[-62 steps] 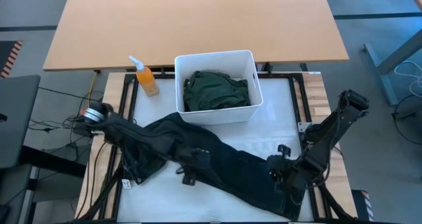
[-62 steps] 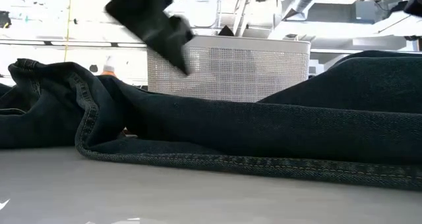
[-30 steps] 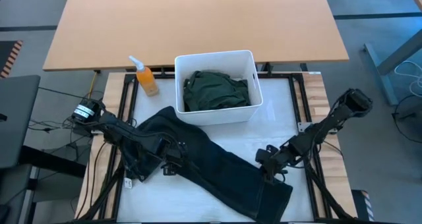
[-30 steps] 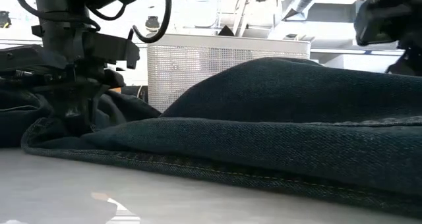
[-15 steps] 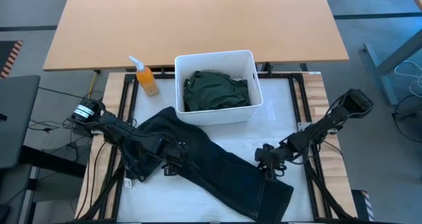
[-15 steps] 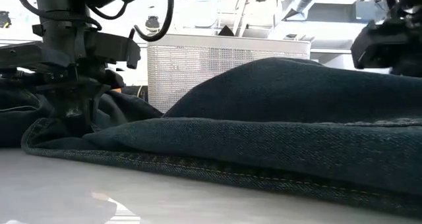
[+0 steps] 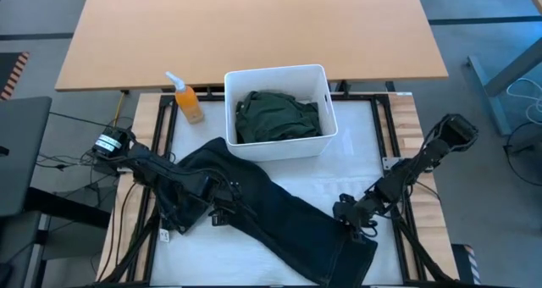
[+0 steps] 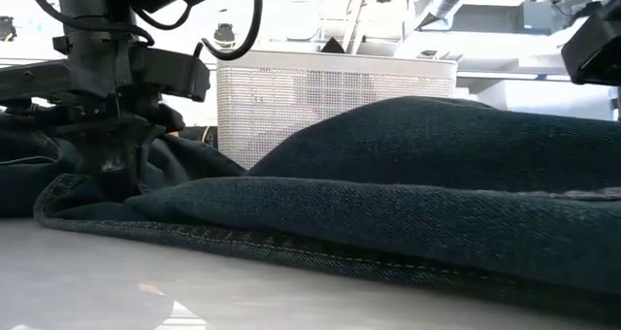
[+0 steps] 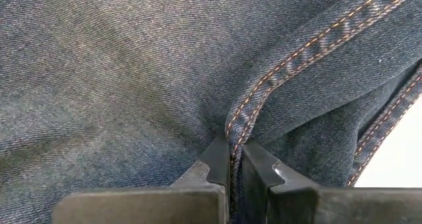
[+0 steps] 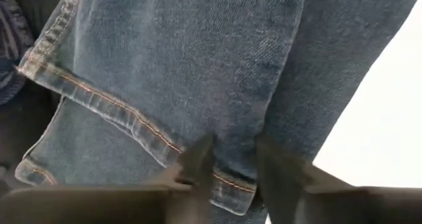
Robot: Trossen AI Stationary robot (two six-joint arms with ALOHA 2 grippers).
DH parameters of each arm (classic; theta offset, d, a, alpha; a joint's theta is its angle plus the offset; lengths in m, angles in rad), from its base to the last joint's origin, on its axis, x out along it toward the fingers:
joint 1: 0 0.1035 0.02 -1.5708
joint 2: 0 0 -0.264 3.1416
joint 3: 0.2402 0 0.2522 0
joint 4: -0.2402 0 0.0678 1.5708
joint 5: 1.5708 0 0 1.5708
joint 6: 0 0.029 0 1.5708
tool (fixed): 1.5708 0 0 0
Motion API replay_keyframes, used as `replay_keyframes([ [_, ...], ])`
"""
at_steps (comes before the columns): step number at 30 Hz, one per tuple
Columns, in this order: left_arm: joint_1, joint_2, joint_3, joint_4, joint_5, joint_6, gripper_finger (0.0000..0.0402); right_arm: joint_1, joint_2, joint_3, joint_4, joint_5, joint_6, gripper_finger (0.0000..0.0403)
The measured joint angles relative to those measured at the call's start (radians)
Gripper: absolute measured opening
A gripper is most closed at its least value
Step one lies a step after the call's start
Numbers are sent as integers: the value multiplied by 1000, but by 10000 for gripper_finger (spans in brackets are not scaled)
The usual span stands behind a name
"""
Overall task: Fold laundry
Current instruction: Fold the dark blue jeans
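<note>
Two dark grippers work one pair of long dark denim trousers (image 7: 279,224) lying diagonally across the white tabletop (image 7: 360,157). The left gripper (image 7: 216,213) is clamped tight on a stitched seam fold near the waist end, cloth bunched on both sides of its fingers (image 9: 221,163). The right gripper (image 7: 359,222) sits at the hem end, fingers (image 10: 198,159) apart, the hem edge between them; whether they grip it I cannot tell. Beyond both grippers stands a white rectangular plastic bin (image 7: 279,74) holding a crumpled dark green garment (image 7: 277,116).
</note>
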Motion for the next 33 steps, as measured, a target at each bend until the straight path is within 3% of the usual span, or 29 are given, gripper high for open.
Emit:
replay_keyframes([
  [5, 0, 0, 0, 6, -2, 6, 1, 7, -3, 17, 0, -72, 71, 19],
  [11, -2, 1, 12, 57, -3, 63, 1, 7, -38, 79, -43, -202, 219, 17],
  [18, -2, 1, 90, 60, -7, 159, 0, 23, -142, 275, -380, -253, 342, 13],
  [22, -2, 1, 113, 67, -7, 182, 0, 59, -169, 385, -530, -328, 495, 13],
  [28, -20, 1, 114, 79, -8, 182, 0, 120, -154, 426, -722, -454, 704, 13],
  [33, -42, 1, 115, 164, 33, 183, 0, 141, -97, 425, -790, -478, 661, 13],
])
